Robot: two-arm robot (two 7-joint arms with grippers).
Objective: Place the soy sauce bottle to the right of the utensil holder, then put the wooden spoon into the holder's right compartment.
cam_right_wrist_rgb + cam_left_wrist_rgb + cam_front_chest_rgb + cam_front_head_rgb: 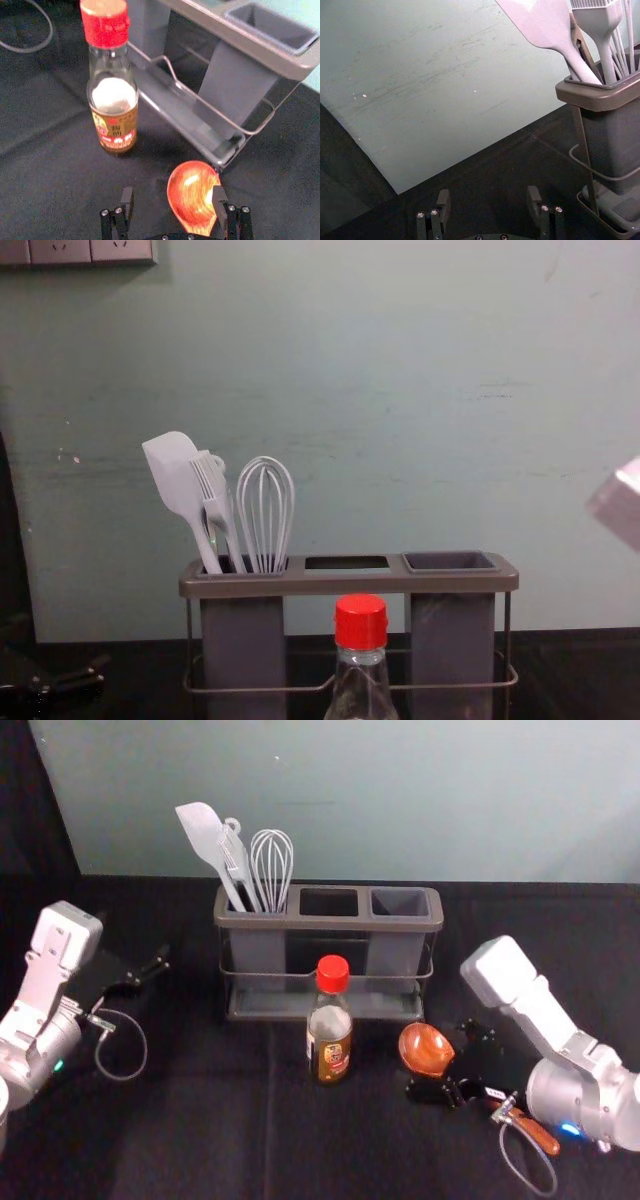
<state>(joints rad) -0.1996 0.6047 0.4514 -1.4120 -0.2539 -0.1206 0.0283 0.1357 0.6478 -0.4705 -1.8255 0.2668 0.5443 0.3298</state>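
Note:
Right gripper [452,1062] is low over the wooden spoon [426,1049], whose bowl points toward the holder and whose handle passes beneath the arm. In the right wrist view the right gripper [174,202] has its fingers apart, one overlapping the edge of the spoon bowl [194,192]. The soy sauce bottle [330,1020], red-capped, stands upright in front of the utensil holder [328,922], near its middle. The holder's right compartment [400,903] holds nothing. Left gripper [145,975] is idle left of the holder; in the left wrist view the left gripper [490,202] is open, nothing between its fingers.
A white spatula [205,835], a brush and a whisk [272,865] rise from the holder's left compartment. Behind the black-covered table [220,1120] is a pale wall [400,390]. Part of the right arm [620,502] shows at the chest view's right edge.

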